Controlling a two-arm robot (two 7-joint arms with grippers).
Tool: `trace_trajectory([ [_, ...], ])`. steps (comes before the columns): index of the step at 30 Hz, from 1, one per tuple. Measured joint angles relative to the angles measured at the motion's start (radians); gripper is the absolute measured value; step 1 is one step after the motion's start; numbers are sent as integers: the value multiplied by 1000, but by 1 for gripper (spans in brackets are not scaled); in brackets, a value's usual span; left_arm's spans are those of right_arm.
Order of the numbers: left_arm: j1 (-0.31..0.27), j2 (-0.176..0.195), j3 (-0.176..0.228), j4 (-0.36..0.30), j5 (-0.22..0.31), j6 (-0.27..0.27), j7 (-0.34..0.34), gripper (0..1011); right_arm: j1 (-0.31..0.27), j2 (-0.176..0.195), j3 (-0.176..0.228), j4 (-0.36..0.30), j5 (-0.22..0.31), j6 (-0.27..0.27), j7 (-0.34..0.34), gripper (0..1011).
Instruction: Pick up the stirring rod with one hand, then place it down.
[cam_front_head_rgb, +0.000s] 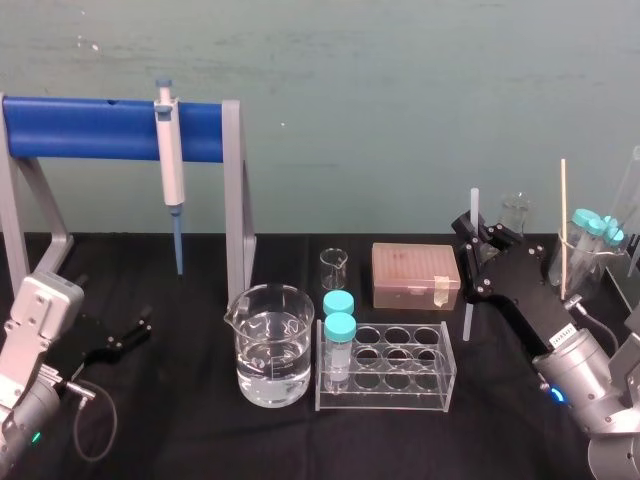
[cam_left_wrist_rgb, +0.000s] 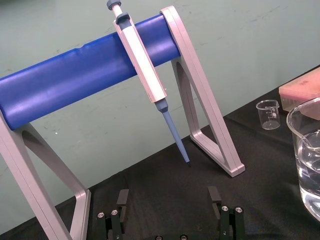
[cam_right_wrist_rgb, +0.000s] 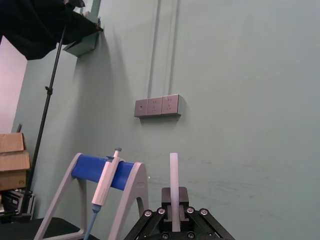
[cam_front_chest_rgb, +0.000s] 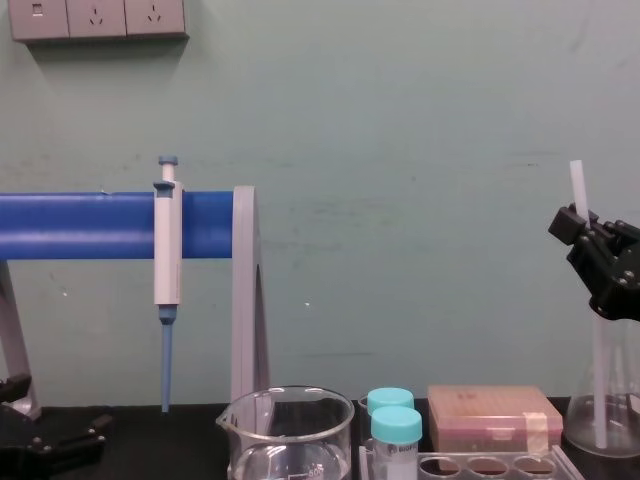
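The stirring rod (cam_front_head_rgb: 469, 300) is a thin translucent white stick that stands nearly upright at the right of the table, just right of the pink tip box. My right gripper (cam_front_head_rgb: 478, 240) is shut on its upper part. The rod's top (cam_front_chest_rgb: 578, 185) sticks out above the right gripper (cam_front_chest_rgb: 600, 260), and its lower end reaches down near the black table; I cannot tell whether it touches. In the right wrist view the rod (cam_right_wrist_rgb: 174, 175) rises from between the closed jaws of the right gripper (cam_right_wrist_rgb: 173, 220). My left gripper (cam_front_head_rgb: 125, 335) rests at the table's left, open and empty (cam_left_wrist_rgb: 169, 200).
A white-and-grey pipette (cam_front_head_rgb: 171, 160) hangs on the blue-barred stand (cam_front_head_rgb: 90, 128) at back left. In the middle are a water beaker (cam_front_head_rgb: 271, 345), a clear rack (cam_front_head_rgb: 390, 372) with two teal-capped tubes, a small beaker (cam_front_head_rgb: 334, 268) and the pink tip box (cam_front_head_rgb: 414, 274). Glassware with a wooden stick (cam_front_head_rgb: 563, 225) stands far right.
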Motion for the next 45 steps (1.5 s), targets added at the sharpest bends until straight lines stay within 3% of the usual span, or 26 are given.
trace_trajectory([
  [45, 0, 0, 0, 0, 0, 0, 0, 1000, 0, 0, 0, 0, 0, 0, 0, 75],
])
